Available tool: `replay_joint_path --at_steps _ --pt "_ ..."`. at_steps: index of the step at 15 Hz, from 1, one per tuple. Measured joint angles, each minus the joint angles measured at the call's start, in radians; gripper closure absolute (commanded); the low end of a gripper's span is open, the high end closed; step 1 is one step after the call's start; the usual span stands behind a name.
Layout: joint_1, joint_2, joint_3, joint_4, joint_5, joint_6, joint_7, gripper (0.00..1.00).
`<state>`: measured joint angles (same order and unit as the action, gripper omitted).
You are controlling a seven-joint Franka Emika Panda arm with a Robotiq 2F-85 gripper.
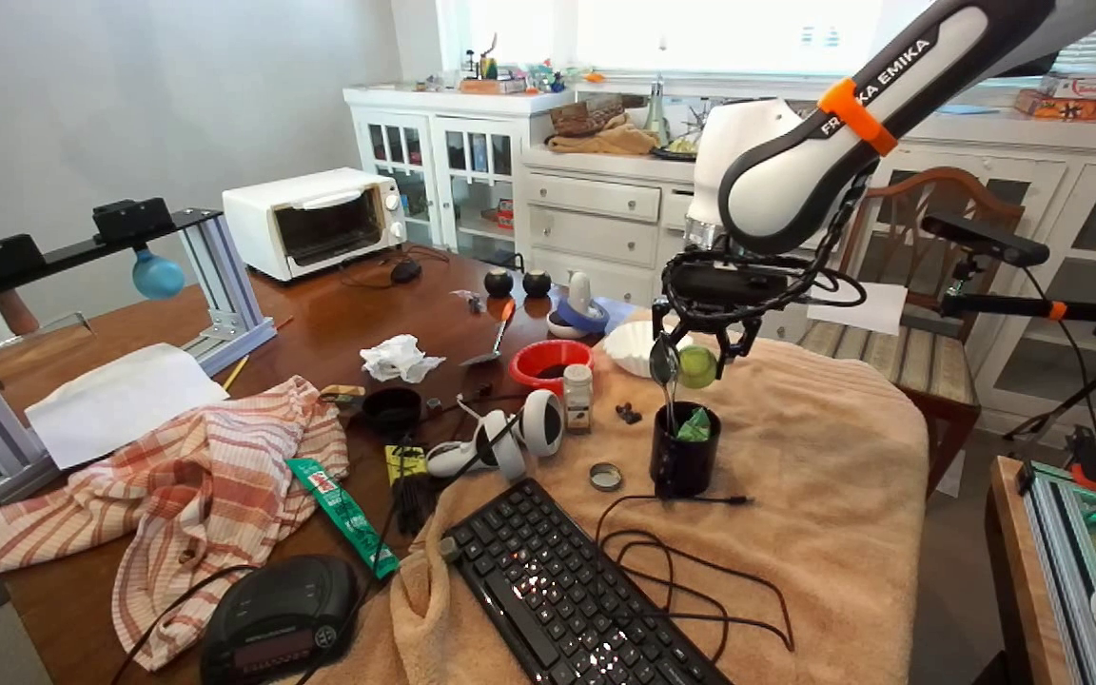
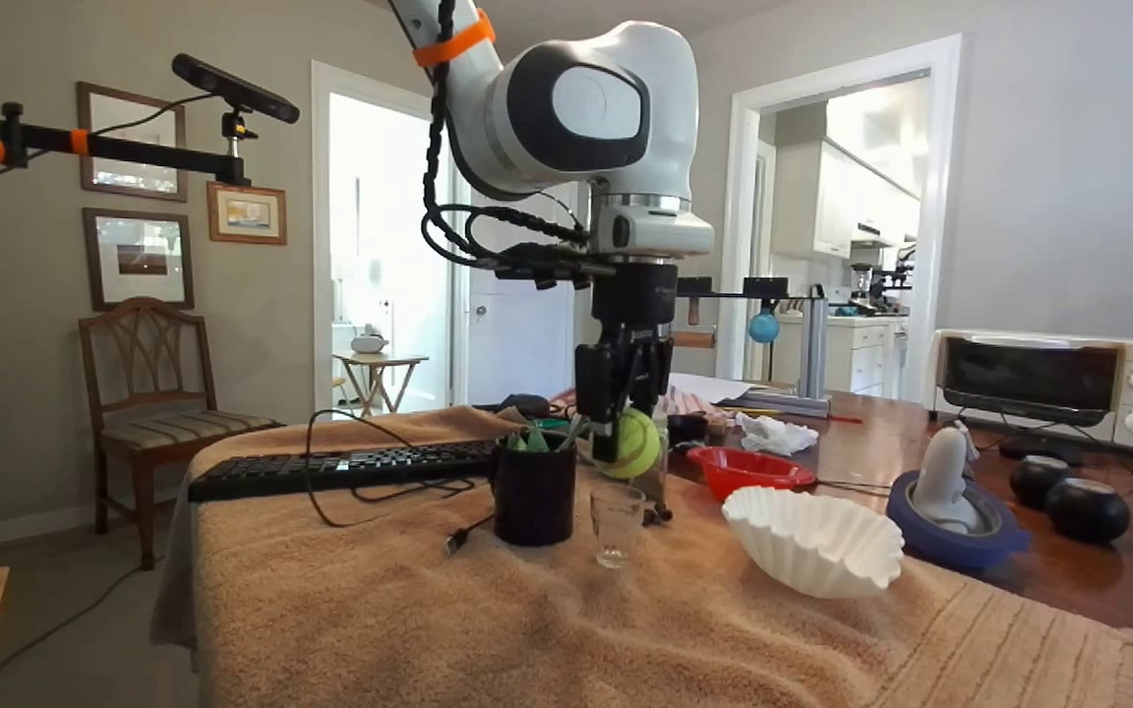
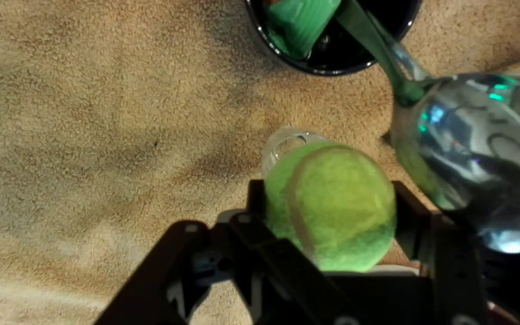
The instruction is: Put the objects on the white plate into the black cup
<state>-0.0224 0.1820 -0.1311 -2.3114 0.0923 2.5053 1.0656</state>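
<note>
The claw [image 3: 330, 198] is positioned above the towel [image 1: 824, 476] with its jaws partly spread and clamped against opposite sides of the ball [image 3: 339, 216]. The ball is held in the air, apart from the cup [image 2: 534, 497]. In the wrist view, the ball lies at 6 o'clock from the cup.

The cup stands upright on the towel, which covers part of the surface [image 1: 443, 319]. Contents of the cup: at least one green piece [image 1: 695, 425], visible at the rim, and at least one spoon [image 1: 664, 362]. The spoon is seated handle-down and projects beyond the rim; in the wrist view it leans toward a point between 4 and 5 o'clock.

In an exterior view, a clear glass [image 2: 616, 531] stands upright near the cup, at 4 o'clock from it. The wrist view shows the glass partly hidden by the ball. The dish [image 2: 807, 546], white and fluted, rests on the towel at 3 o'clock from the cup, farther out than the glass; its inside is only partly visible. A blue ring [image 2: 968, 548] lies between 2 and 3 o'clock from the dish and surrounds the base of a white item [image 2: 945, 467].

In an exterior view, the red bowl [image 1: 531, 376] sits at 10 o'clock from the cup. A jar [image 1: 577, 404] stands upright near it; the contents of both cannot be identified.
</note>
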Motion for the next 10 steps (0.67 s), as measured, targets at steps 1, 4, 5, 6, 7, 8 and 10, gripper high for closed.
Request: replay_joint_path --at_steps 1,4,5,6,7,8,10 --pt "-0.002 0.008 0.001 0.002 0.014 0.000 -0.010 0.58" --pt "-0.006 0.031 0.001 0.010 0.027 0.002 -0.014 0.58" --pt "-0.008 0.038 0.001 0.012 0.031 0.003 -0.014 0.58" --pt "-0.008 0.045 0.001 0.015 0.037 0.004 -0.015 0.58" --pt "-0.009 0.053 0.001 0.019 0.040 0.004 -0.016 0.58" --pt "-0.009 0.060 0.001 0.024 0.043 0.004 -0.016 0.58" --pt "-0.009 0.071 0.002 0.032 0.045 0.004 -0.016 0.58"
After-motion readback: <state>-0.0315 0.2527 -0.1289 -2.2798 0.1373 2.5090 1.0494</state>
